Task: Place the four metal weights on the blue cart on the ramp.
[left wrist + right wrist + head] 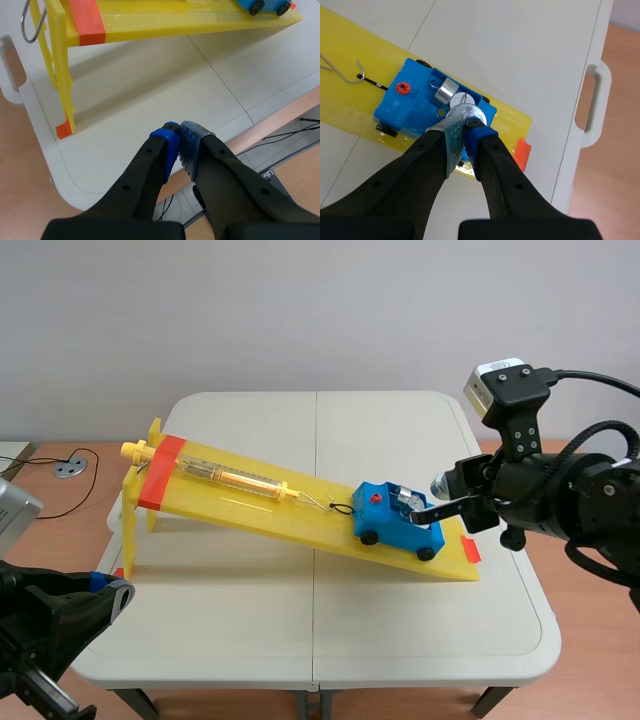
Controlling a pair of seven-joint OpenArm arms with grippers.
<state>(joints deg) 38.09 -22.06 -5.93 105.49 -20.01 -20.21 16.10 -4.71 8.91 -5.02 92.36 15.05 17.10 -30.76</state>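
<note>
R gripper (420, 510) sits at the downhill end of the cart (385, 523), tips at the weights (404, 498) in its tray. Cart is low on the ramp (250, 505), tied by a hook (322, 504) to a spring scale (232, 477), prob. so it can't roll off while loaded. L gripper (112, 595) hangs low off the table's (420, 640) near corner, out of the way. Table is white, folding, w/ a centre seam. Plain pale wall (300, 310) behind, wood floor (580, 660) around.

L wrist view: fingers closed on nothing, pads meeting, past the table edge. Ramp's leg (64, 75) is ahead.

R wrist view: fingers nearly together, pinching what looks like 1 weight (464, 111) right over the tray. 2 more lie in the tray just ahead. 4th not seen. A narrow top pinch suits lowering it in.
</note>
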